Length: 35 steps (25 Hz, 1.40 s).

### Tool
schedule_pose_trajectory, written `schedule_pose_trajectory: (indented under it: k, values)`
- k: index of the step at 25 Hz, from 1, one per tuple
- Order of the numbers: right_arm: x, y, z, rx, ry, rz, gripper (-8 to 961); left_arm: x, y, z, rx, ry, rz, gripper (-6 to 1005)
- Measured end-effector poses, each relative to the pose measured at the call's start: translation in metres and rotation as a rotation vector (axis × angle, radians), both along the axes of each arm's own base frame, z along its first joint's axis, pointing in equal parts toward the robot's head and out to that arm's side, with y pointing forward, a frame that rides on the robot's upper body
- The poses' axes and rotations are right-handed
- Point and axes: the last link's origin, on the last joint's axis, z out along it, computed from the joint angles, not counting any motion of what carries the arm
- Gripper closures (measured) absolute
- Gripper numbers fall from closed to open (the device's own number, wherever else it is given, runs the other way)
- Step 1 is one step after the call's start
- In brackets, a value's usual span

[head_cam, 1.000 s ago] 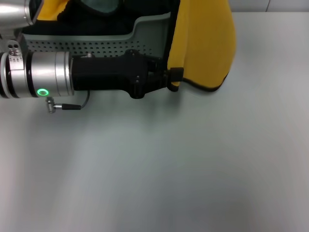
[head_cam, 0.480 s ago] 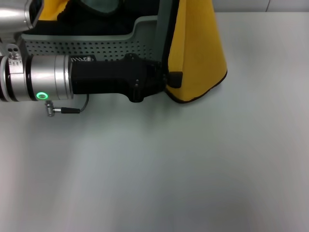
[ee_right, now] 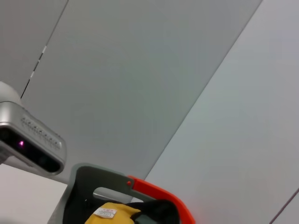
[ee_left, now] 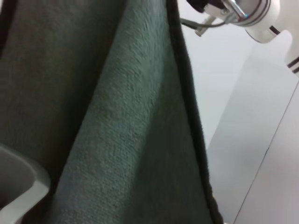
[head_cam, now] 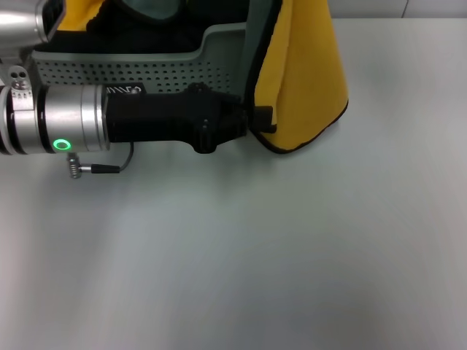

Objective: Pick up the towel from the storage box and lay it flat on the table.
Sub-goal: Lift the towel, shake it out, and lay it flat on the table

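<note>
The towel (head_cam: 306, 80), mustard yellow with thin black edging, hangs folded from above the head view at the storage box's right end. Its lower edge hangs well above the table (head_cam: 255, 255). My left gripper (head_cam: 263, 118) reaches across the front of the storage box (head_cam: 146, 71) and is shut on the towel's lower left edge. The left wrist view shows the towel (ee_left: 131, 121) close up, with its black edging. My right arm (ee_left: 250, 11) is up by the towel's top edge, outside the head view.
Another yellow cloth (head_cam: 76, 14) and black fabric (head_cam: 146, 33) lie in the box. A yellow cloth with a white label (ee_right: 110, 213) shows at the right wrist view's edge. White tabletop spreads in front and to the right.
The towel's hanging lower part has swung left toward the box and narrowed. My left gripper has shifted slightly left with the towel's edge in it.
</note>
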Motion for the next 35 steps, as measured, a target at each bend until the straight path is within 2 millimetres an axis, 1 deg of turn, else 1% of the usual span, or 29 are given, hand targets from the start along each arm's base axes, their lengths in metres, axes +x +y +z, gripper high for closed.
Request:
schedule_pose_trajectory:
  k: [2, 4, 5, 6, 7, 8, 9, 10, 14, 17, 18, 19, 21, 23, 29, 31, 33, 35]
  values:
    - [0.006, -0.003, 0.003, -0.008, 0.009, -0.019, 943, 0.000, 0.001, 0.004, -0.007, -0.005, 0.010, 922]
    - [0.014, -0.008, 0.007, -0.024, 0.018, -0.042, 943, -0.001, 0.000, 0.013, -0.005, -0.023, 0.006, 925]
    - [0.014, -0.008, 0.007, -0.024, 0.018, -0.042, 943, -0.003, 0.000, 0.021, 0.002, -0.037, -0.003, 927]
    - [0.022, -0.012, 0.013, -0.046, 0.029, -0.073, 943, -0.006, 0.000, 0.039, 0.015, -0.063, -0.014, 948]
    - [0.026, -0.014, 0.016, -0.061, 0.035, -0.089, 943, -0.006, 0.000, 0.039, 0.015, -0.063, -0.014, 969]
    - [0.034, -0.018, 0.022, -0.089, 0.049, -0.121, 943, -0.009, 0.002, 0.050, 0.025, -0.068, -0.011, 990]
    - [0.038, -0.020, 0.025, -0.104, 0.055, -0.136, 943, -0.011, 0.003, 0.058, 0.030, -0.068, -0.006, 989]
    - [0.045, -0.024, 0.031, -0.131, 0.067, -0.160, 942, -0.013, 0.008, 0.070, 0.035, -0.059, 0.005, 989]
    - [0.067, -0.039, 0.051, -0.206, 0.131, -0.228, 942, -0.014, 0.014, 0.095, -0.003, -0.042, -0.016, 987]
    - [0.084, -0.050, 0.061, -0.232, 0.181, -0.254, 942, -0.007, 0.019, 0.105, -0.035, -0.034, -0.051, 985]
    - [0.089, -0.053, 0.064, -0.241, 0.194, -0.262, 942, -0.007, 0.019, 0.105, -0.035, -0.034, -0.051, 984]
    - [0.092, -0.055, 0.065, -0.245, 0.200, -0.267, 942, -0.003, 0.021, 0.107, -0.048, -0.031, -0.064, 984]
    - [0.099, -0.058, 0.066, -0.253, 0.211, -0.285, 942, 0.013, 0.031, 0.112, -0.066, -0.019, -0.094, 983]
    - [0.108, -0.059, 0.065, -0.260, 0.217, -0.312, 943, 0.024, 0.038, 0.114, -0.069, -0.014, -0.113, 982]
    - [0.129, -0.059, 0.054, -0.318, 0.184, -0.388, 943, 0.057, 0.057, 0.125, -0.069, 0.012, -0.147, 978]
    - [0.135, -0.063, 0.052, -0.339, 0.164, -0.397, 943, 0.066, 0.059, 0.124, -0.095, 0.024, -0.160, 977]
    - [0.138, -0.069, 0.051, -0.362, 0.149, -0.396, 943, 0.069, 0.058, 0.120, -0.130, 0.042, -0.172, 976]
    - [0.141, -0.077, 0.052, -0.395, 0.141, -0.390, 942, 0.068, 0.051, 0.114, -0.201, 0.081, -0.198, 975]
